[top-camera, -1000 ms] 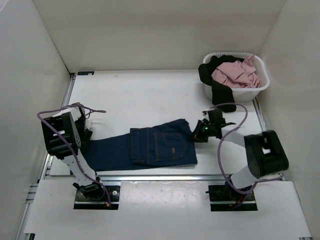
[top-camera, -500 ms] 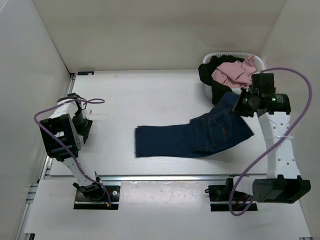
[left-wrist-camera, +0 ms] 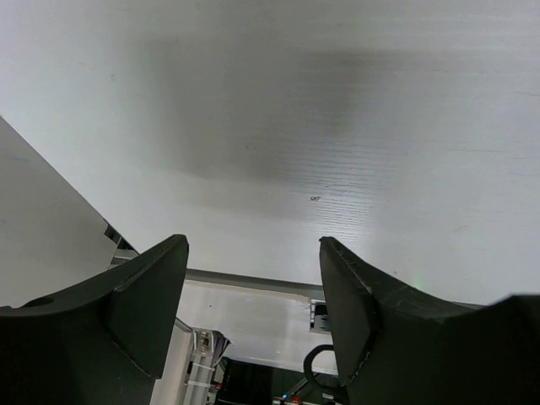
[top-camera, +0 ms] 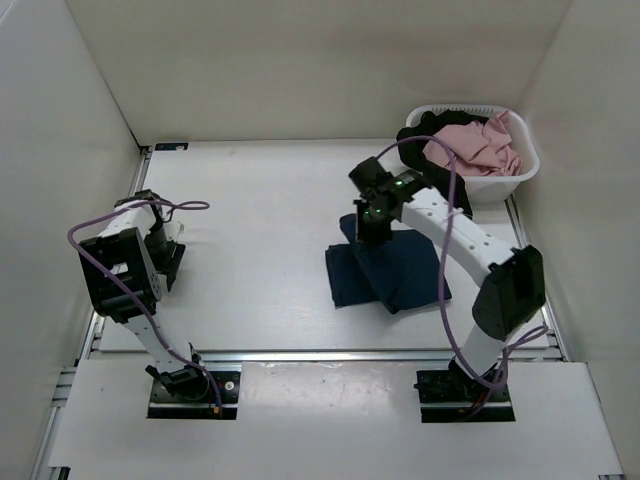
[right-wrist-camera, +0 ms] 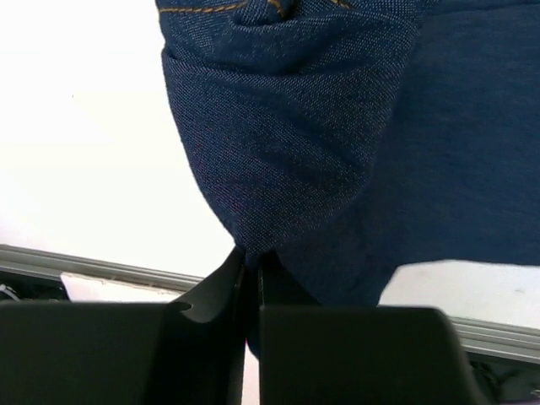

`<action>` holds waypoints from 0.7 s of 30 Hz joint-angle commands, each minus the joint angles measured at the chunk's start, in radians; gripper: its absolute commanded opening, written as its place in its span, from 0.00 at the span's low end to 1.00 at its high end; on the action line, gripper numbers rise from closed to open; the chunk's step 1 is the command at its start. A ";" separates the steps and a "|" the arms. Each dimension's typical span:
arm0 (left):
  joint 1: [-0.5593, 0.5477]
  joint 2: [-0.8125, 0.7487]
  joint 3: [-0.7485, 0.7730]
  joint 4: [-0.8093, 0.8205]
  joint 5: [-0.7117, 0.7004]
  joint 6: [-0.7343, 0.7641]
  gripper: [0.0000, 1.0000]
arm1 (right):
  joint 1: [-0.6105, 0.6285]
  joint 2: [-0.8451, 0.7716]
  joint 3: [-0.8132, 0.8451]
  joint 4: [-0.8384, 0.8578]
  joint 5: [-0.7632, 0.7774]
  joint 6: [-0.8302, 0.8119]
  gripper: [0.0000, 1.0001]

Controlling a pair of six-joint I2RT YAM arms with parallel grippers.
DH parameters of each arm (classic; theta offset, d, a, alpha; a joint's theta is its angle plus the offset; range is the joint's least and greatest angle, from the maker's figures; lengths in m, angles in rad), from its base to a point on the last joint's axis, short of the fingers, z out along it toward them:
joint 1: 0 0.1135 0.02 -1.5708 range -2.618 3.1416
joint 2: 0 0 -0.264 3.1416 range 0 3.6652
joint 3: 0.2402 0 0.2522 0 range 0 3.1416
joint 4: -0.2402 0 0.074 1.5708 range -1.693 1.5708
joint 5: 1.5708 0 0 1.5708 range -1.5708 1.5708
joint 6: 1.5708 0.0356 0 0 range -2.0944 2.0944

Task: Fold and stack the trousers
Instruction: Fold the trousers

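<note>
At the table's point(top-camera: 260, 200) left edge, the left gripper point(left-wrist-camera: 253, 245) hangs with fingers spread, holding nothing. Right of centre, the dark denim trousers point(top-camera: 395, 270) lie folded in a heap toward the near edge, and the right gripper point(right-wrist-camera: 251, 261) pinches a fold at their far side. A white basket point(top-camera: 500, 185) of clothes sits in the far right corner.
</note>
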 commanded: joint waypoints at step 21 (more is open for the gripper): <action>0.048 -0.136 0.003 -0.009 0.089 0.067 0.75 | 0.063 0.003 -0.127 0.292 -0.022 0.027 0.77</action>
